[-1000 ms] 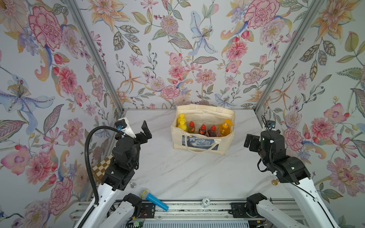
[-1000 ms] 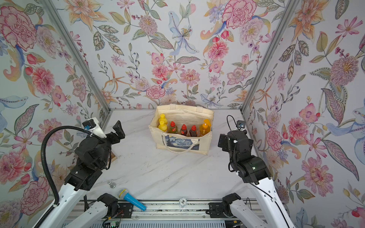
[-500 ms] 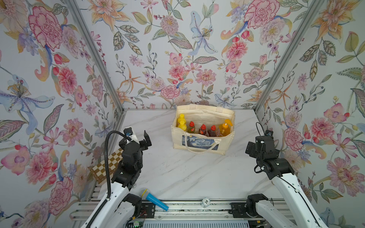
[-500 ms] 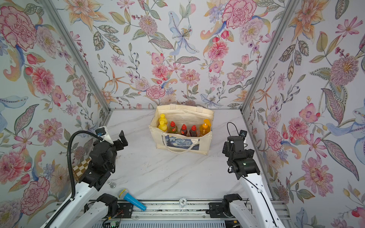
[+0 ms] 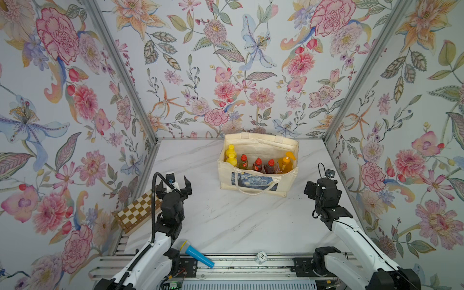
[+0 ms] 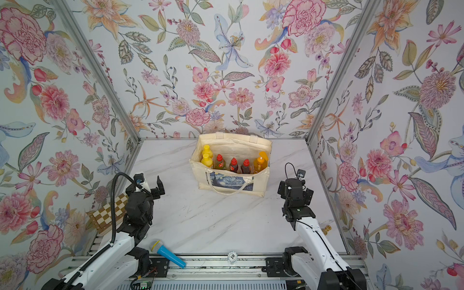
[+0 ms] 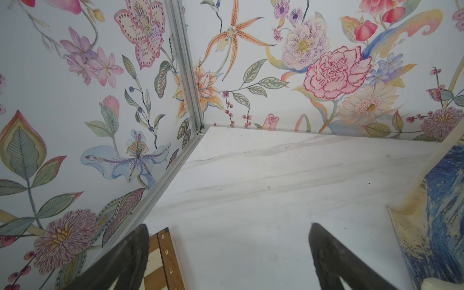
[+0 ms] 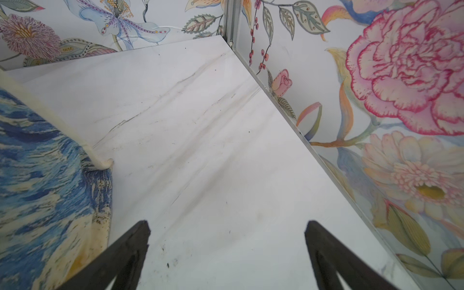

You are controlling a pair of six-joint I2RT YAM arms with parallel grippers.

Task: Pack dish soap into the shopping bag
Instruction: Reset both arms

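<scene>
The canvas tote stands upright at the back centre of the table, with all six dish soap bottles upright inside. It lies ahead of and between the left gripper and right gripper, about equally near, both spread and empty.

Dish soap in shopping bag, microphone in front

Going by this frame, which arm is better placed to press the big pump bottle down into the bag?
Right. The pump bottle stands at the shopping bag's end nearest the right pincer, which is open and empty; the left pincer sits off the opposite end.
</scene>
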